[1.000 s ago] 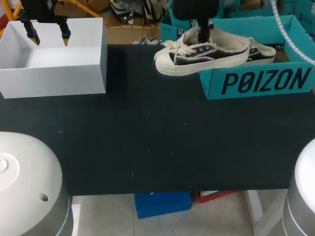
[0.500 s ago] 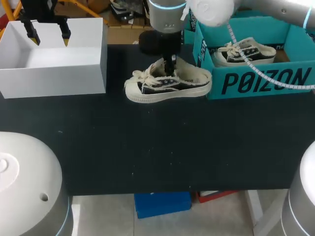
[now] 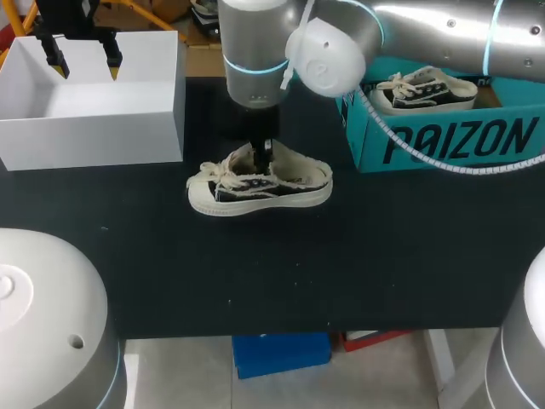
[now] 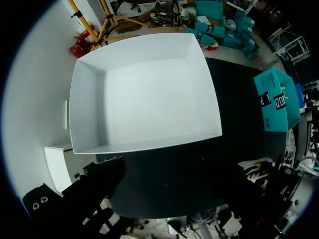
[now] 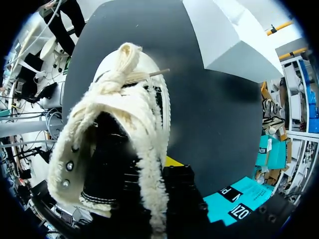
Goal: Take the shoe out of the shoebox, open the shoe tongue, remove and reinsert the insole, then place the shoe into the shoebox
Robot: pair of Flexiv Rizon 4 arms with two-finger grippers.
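Outside the teal shoebox (image 3: 460,141), off its end wall on the side that faces the white box, the shoe (image 3: 260,183) sits upright over the black table (image 3: 358,256), near the shoebox but apart from it, with its toe and knotted laces pointing away from the shoebox. Whether the sole rests on the table or hangs just above it cannot be told. The right gripper (image 3: 262,158) comes straight down into the shoe's opening and is clenched on the fleecy side wall; in the right wrist view one yellow fingertip (image 5: 172,162) shows against the outside of that wall, while the other finger is buried inside the shoe and hidden. The same view shows the shoe's cream lining and frayed rim left of centre, so the insole and tongue are hard to make out. A second shoe (image 3: 426,89) of the same kind lies inside the shoebox, toe toward the first shoe, partly covered by the right arm (image 3: 426,34), which crosses above the shoebox and hides its far corner. Well away from the shoebox, past the shoe, stands the open white box (image 3: 94,141), its inside bare in the left wrist view. The left gripper (image 3: 84,64) hangs over that box's far wall with its jaws released, yellow tips spread wide and holding nothing. Nothing lies between the shoe and the shoebox.
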